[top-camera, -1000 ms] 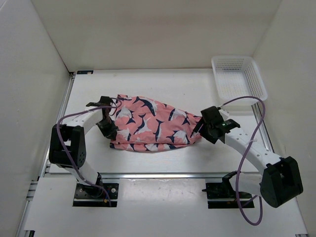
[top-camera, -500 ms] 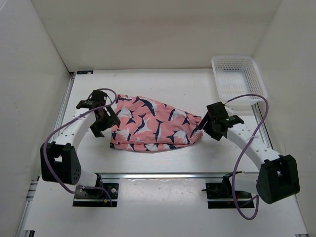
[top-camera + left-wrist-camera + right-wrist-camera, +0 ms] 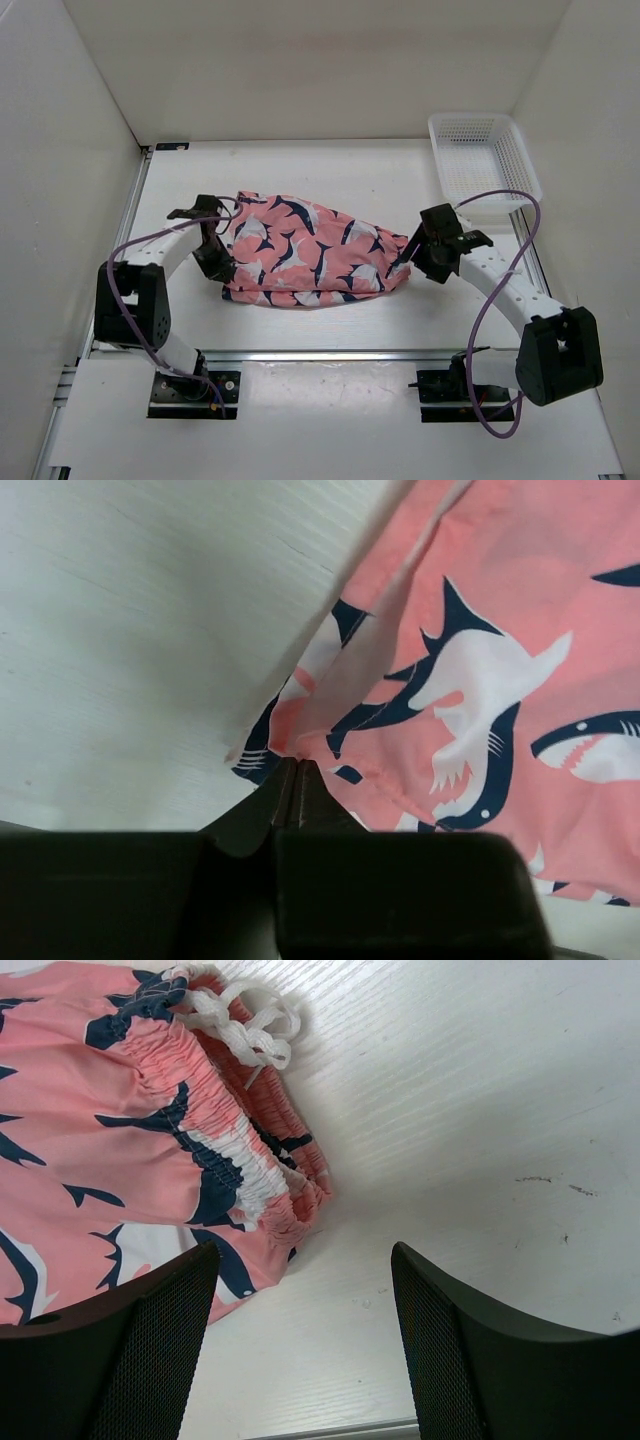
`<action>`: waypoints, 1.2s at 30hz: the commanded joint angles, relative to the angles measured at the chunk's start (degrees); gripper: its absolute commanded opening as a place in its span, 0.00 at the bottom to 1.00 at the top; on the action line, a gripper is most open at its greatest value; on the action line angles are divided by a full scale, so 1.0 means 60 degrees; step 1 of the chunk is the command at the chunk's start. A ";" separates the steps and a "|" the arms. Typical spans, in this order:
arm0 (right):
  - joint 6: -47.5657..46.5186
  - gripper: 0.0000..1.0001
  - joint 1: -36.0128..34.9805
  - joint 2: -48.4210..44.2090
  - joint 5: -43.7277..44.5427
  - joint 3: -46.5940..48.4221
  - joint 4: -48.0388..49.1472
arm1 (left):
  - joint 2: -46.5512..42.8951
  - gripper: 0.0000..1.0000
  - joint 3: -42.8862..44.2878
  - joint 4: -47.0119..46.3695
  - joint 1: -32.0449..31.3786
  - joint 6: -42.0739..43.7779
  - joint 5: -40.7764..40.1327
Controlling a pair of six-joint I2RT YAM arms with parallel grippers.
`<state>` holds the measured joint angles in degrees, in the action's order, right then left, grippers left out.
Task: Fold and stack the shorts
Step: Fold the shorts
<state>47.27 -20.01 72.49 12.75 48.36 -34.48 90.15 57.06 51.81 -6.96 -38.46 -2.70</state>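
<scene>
The shorts (image 3: pixel 315 255) lie mid-table (image 3: pixel 330 175), bunched into a rough flat wedge with the elastic waistband (image 3: pixel 215 1150) at the right end and the leg hems at the left. The basket (image 3: pixel 482 160) sits well apart at the far right.

The cloth looks thin, light and limp. It should drape and crease wherever it is lifted, and a single layer could slip free of a pinch. The gathered waistband and the stitched hems look the firmest places to take hold. The white drawstring (image 3: pixel 245 1020) lies loose at the waistband's far end and could snag.

The left gripper (image 3: pixel 215 262) is at the shorts' left edge. In the left wrist view its jaws are closed to a bare seam, and a hem corner (image 3: pixel 283 742) runs into their tips, apparently nipped there.

The right gripper (image 3: pixel 300 1260) is spread wide and holds nothing. It is low over bare table at the right end, with the waistband just ahead of its left finger.
</scene>
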 commanded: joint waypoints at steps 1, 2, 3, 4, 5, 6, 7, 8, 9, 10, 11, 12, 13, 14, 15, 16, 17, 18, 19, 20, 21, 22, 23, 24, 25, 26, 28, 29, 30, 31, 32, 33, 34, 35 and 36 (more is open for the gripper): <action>-0.0187 0.74 0.0083 -0.0289 -0.0031 0.0334 0.0048 | -0.1033 0.10 0.0451 0.0327 0.0018 0.0052 0.0054; -0.0187 0.74 0.0083 -0.0289 -0.0031 0.0334 0.0048 | -0.1195 0.10 0.0596 0.0460 0.0018 0.0052 0.0054; -0.0187 0.74 0.0083 -0.0289 -0.0031 0.0334 -0.0039 | -0.1371 0.10 0.0728 0.0606 0.0018 0.0052 0.0054; -0.0187 0.74 0.0083 -0.0289 -0.0031 0.0334 -0.0040 | -0.1561 0.10 0.0730 0.0753 0.0018 0.0052 0.0054; -0.0187 0.74 0.0083 -0.0289 -0.0031 0.0334 -0.0040 | -0.1940 0.10 0.0875 0.1102 0.0018 0.0052 0.0141; -0.0187 0.74 0.0083 -0.0376 -0.0031 0.0334 -0.0040 | -0.2132 0.10 0.0978 0.1280 0.0018 0.0052 0.0142; -0.0187 0.74 0.0083 -0.0377 -0.0031 0.0334 -0.0040 | -0.2323 0.10 0.0979 0.1427 0.0018 0.0052 0.0229; -0.0274 0.74 0.0170 -0.0377 -0.0031 0.0334 -0.0040 | -0.2716 0.10 0.0979 0.1573 0.0018 0.0052 0.0230; -0.0275 0.74 0.0171 -0.0377 -0.0031 0.0334 -0.0040 | -0.2909 0.10 0.0761 0.1676 0.0018 0.0052 0.0230; -0.0275 0.74 0.0171 -0.0377 -0.0031 0.0334 -0.0040 | -0.3244 0.10 0.0599 0.1779 0.0018 0.0052 0.0317; -0.0275 0.74 0.0171 -0.0377 -0.0031 0.0334 -0.0040 | -0.3392 0.10 0.0366 0.1780 0.0018 -0.0035 0.0434; -0.0275 0.74 0.0171 -0.0377 -0.0031 0.0334 -0.0040 | -0.3524 0.10 -0.0130 0.1678 -0.0084 -0.0036 0.0522; -0.0275 0.74 0.0171 -0.0377 -0.0031 0.0334 -0.0040 | -0.3526 0.10 -0.0135 0.1561 -0.0244 -0.0297 0.0610; -0.0275 0.74 0.0171 -0.0377 -0.0118 0.0334 -0.0040 | -0.3526 0.10 -0.0135 0.1560 -0.0478 -0.0531 0.0611; -0.0275 0.74 0.0258 -0.0377 -0.0206 0.0334 -0.0040 | -0.3526 0.10 -0.0454 0.1444 -0.0582 -0.0679 0.0611; -0.0275 0.74 0.0259 -0.0276 -0.0207 0.0334 0.0047 | -0.3395 0.10 -0.0631 0.1443 -0.0583 -0.0898 0.0611; -0.0391 0.74 0.0259 -0.0188 -0.0207 0.0595 0.0048 | -0.3278 0.10 -0.0763 0.1341 -0.0583 -0.0900 0.0611; -0.0392 0.74 0.0259 -0.0187 -0.0294 0.0742 0.0048 | -0.3045 0.10 -0.0851 0.1340 -0.0699 -0.0900 0.0727; -0.0523 0.74 0.0259 0.0016 -0.0295 0.0889 0.0048 | -0.3042 0.10 -0.0852 0.1340 -0.0831 -0.0987 0.0728; -0.0713 0.74 0.0259 0.0105 -0.0411 0.1079 0.0048 | -0.2926 0.11 -0.0852 0.1340 -0.0832 -0.0988 0.0728; -0.0845 0.72 0.0259 0.0237 -0.0412 0.1501 0.0048 | -0.2925 0.18 -0.0852 0.1340 -0.0832 -0.0988 0.0728; -0.0991 0.71 0.0259 0.0571 -0.0557 0.1752 0.0048 | -0.2925 0.36 -0.0649 0.1340 -0.0832 -0.0901 0.0728; -0.1109 0.66 0.0259 0.0763 -0.0558 0.2016 0.0048 | -0.2925 0.51 -0.0459 0.1340 -0.0832 -0.0900 0.0569; -0.1371 0.51 0.0259 0.0968 -0.0848 0.2265 0.0048 | -0.2824 0.69 -0.0225 0.1471 -0.0832 -0.0900 0.0321; -0.1504 0.45 0.0259 0.1420 -0.1011 0.2789 0.0048 | -0.2823 0.83 0.0227 0.1559 -0.0832 -0.0900 0.0217; -0.1622 0.31 0.0259 0.1700 -0.1143 0.3070 0.0048 | -0.2823 0.95 0.0478 0.1560 -0.0832 -0.0900 0.0216; -0.1725 0.19 0.0259 0.2535 -0.1493 0.3786 0.0048 | -0.2472 0.95 0.1034 0.1386 -0.0832 -0.0900 0.0128; -0.1725 0.10 0.0259 0.2799 -0.1496 0.3994 0.0048 | -0.2326 0.93 0.1182 0.1283 -0.0832 -0.0900 0.0128; -0.1725 0.06 0.0172 0.3280 -0.1496 0.4170 0.0048 | -0.1933 0.90 0.1314 0.1151 -0.0832 -0.0900 0.0128; -0.1725 0.04 0.0171 0.3502 -0.1496 0.4317 0.0048 | -0.1683 0.87 0.1417 0.1048 -0.0832 -0.0900 0.0128; -0.1725 0.02 0.0084 0.3751 -0.1496 0.4608 0.0150 | -0.1448 0.85 0.1505 0.0801 -0.0832 -0.0813 0.0128; -0.1725 0.00 -0.0018 0.4232 -0.1583 0.4742 0.0151 | -0.1185 0.81 0.1637 0.0682 -0.0832 -0.0812 0.0128; -0.1725 0.00 -0.0019 0.4498 -0.1671 0.4888 0.0238 | -0.0646 0.81 0.1638 0.0681 -0.0832 -0.0812 0.0128; -0.1725 0.00 -0.0019 0.4733 -0.1671 0.5005 0.0239 | -0.0379 0.80 0.1783 0.0580 -0.0832 -0.0711 0.0128; -0.1725 0.00 -0.0121 0.5156 -0.1584 0.5181 0.0239 | -0.0159 0.80 0.1915 0.0579 -0.0832 -0.0710 0.0128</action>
<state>38.26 -19.68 99.59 4.45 75.92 -33.17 85.73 66.83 56.86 -11.84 -43.48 -1.08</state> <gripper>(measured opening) 0.004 0.799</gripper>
